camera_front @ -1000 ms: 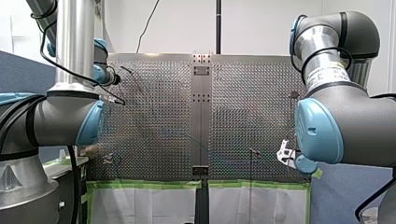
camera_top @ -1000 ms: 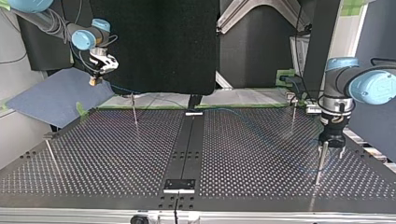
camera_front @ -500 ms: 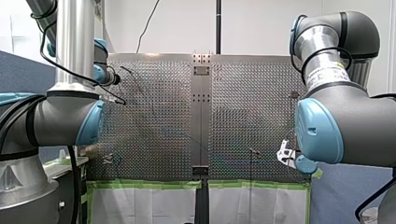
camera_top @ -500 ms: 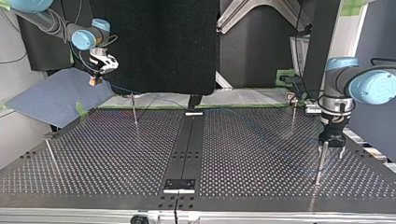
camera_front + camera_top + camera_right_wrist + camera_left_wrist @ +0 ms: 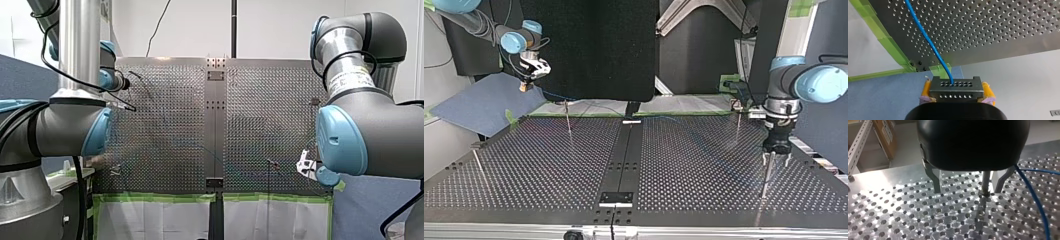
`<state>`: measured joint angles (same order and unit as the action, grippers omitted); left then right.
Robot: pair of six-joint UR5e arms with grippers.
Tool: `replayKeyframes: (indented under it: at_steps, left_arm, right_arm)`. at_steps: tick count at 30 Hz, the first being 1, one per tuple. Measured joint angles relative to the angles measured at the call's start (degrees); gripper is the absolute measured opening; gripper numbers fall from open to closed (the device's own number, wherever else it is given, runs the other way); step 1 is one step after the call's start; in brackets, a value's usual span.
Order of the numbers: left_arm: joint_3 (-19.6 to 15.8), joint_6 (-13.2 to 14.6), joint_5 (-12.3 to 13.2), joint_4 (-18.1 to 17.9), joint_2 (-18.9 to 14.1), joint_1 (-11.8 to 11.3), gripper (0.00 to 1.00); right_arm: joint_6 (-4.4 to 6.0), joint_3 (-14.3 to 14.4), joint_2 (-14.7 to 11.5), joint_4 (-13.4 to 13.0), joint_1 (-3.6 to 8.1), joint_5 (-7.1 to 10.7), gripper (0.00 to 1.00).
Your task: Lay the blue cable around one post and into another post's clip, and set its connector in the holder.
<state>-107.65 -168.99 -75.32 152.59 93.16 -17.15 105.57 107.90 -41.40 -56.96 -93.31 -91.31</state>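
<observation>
In the top view, nearest the camera, a black centre strip point(image 5: 624, 160) splits the perforated table point(image 5: 674, 170) into 2 halves. At that view's near right stands a thin post point(image 5: 765, 177), and my left gripper point(image 5: 776, 159) hangs straight down over it. The left wrist view shows its 2 metal fingers point(image 5: 935, 181) spread wide, with the post point(image 5: 985, 181) upright between them, nearer 1 finger and gripped by neither. The blue cable point(image 5: 1034, 197) runs over the holes just outside that finger, apart from the post.

Farther back, 3 more posts stand well apart: 1 at the left edge point(image 5: 479, 167), 2 near the far edge point(image 5: 567, 117) point(image 5: 738, 122).

Beyond the table's far left corner, above a blue mat point(image 5: 484, 102), my right gripper point(image 5: 526, 85) is raised off the table. In the right wrist view its yellow pads point(image 5: 927, 88) pinch the grey connector point(image 5: 956, 89) from both sides. The cable point(image 5: 928, 41) leaves the connector's face and crosses the table's edge beside green tape point(image 5: 885, 41)
</observation>
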Motion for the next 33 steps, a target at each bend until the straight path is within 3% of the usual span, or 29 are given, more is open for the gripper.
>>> replayKeyframes:
  at_steps: [8,19,33]
  left_arm:
    - [-3.09,-3.32,1.17,-3.57,-0.04,0.07,1.0]
    - [-3.68,-7.91,0.95,-7.65,-0.48,0.1,1.0]
    - [-4.85,-9.03,2.2,-8.55,-0.98,0.96,1.0]
  right_arm:
    - [0.0,0.0,-0.01,0.0,0.0,-0.01,0.0]
    - [-0.02,0.0,0.0,-0.01,-0.01,-0.01,0.0]
    - [0.0,0.0,0.02,0.0,-0.01,-0.01,0.0]
